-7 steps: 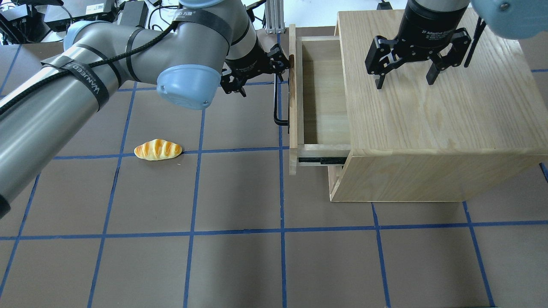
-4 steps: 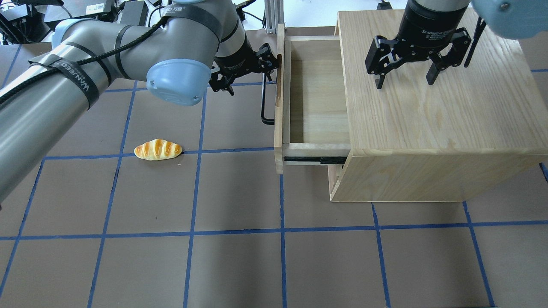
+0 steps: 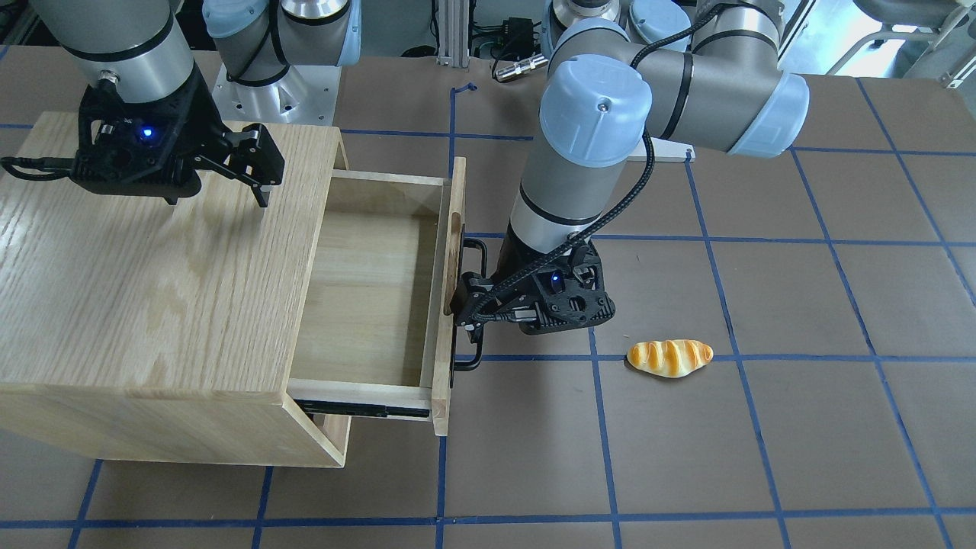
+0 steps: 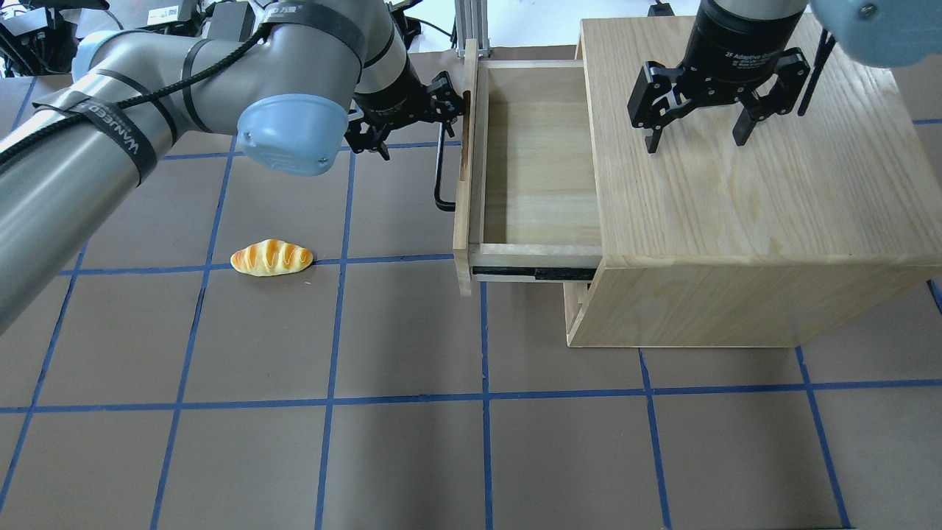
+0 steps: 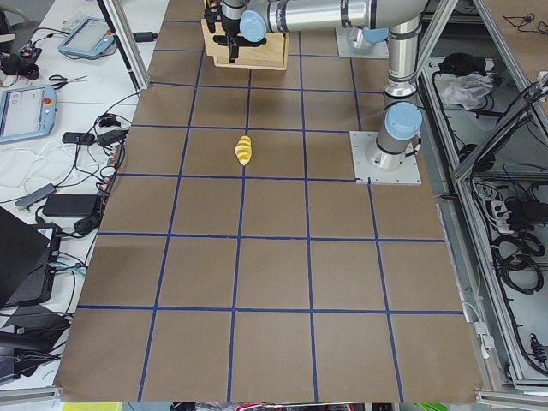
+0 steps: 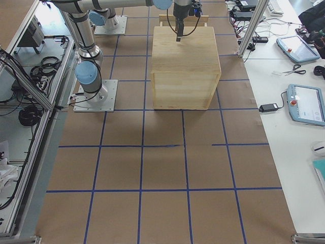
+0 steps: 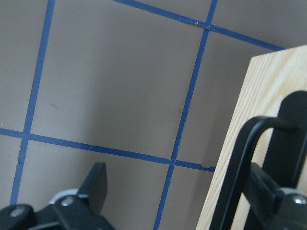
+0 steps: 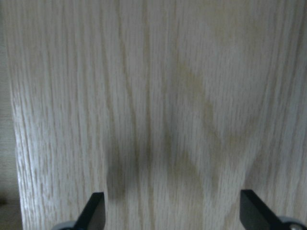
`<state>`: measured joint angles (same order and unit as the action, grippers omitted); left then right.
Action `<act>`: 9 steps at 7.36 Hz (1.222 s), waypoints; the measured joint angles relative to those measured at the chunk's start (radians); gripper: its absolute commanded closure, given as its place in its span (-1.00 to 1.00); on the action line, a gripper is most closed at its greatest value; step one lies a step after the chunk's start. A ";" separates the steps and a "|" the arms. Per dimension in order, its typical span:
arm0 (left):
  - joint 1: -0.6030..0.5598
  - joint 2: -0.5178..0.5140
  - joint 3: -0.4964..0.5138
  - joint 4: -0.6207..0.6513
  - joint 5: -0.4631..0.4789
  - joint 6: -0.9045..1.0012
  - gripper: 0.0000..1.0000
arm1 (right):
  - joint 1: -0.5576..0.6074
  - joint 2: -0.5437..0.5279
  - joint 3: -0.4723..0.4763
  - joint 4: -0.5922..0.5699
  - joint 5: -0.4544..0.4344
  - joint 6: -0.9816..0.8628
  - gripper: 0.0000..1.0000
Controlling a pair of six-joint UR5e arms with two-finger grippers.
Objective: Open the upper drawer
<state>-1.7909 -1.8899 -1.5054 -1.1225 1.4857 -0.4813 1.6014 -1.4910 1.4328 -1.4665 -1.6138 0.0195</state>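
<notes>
Brown worktop [image 4: 405, 456], blue tape grid. Oak cabinet [image 4: 736, 221]; upper drawer [image 4: 541, 169] stands well out of it. Left gripper [image 7: 182, 191] jaws apart, bar handle [image 4: 439, 165] between them. Right gripper [image 4: 695, 140] above cabinet top, jaws apart. Bread roll [image 4: 271, 258] well apart.

Shallow light-oak upper drawer [image 4: 541, 173] standing well out of the large light-oak cabinet box [image 4: 751, 221], with the left gripper [image 4: 408, 121] at its handle.

The drawer's bare floor shows, and a black slide rail [image 4: 533, 274] is exposed along its near side. The long black metal bar handle [image 4: 439, 173] juts from the front panel. The left gripper has its jaws spread, one finger [image 4: 449, 96] against the panel by the handle's far end. The right gripper [image 4: 697, 142] hangs over the cabinet top with its jaws apart, holding nothing. A small glossy orange-yellow bread roll [image 4: 271, 258] lies on the brown, blue-taped table [image 4: 412, 456], well apart from the drawer.
</notes>
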 measured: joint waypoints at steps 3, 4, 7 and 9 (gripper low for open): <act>0.017 0.004 0.002 -0.009 -0.001 0.030 -1.00 | 0.000 0.000 0.000 0.000 0.000 0.000 -1.00; 0.019 0.012 0.004 -0.022 -0.001 0.033 -1.00 | 0.000 0.000 0.000 0.000 0.000 0.000 -1.00; 0.021 0.072 0.042 -0.143 -0.006 0.034 -1.00 | 0.000 0.000 0.001 0.000 0.000 -0.001 -1.00; 0.051 0.100 0.070 -0.199 -0.005 0.056 -1.00 | 0.000 0.000 0.001 0.000 0.000 0.000 -1.00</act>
<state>-1.7398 -1.7901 -1.4351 -1.3217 1.4806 -0.4254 1.6014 -1.4910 1.4342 -1.4665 -1.6137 0.0195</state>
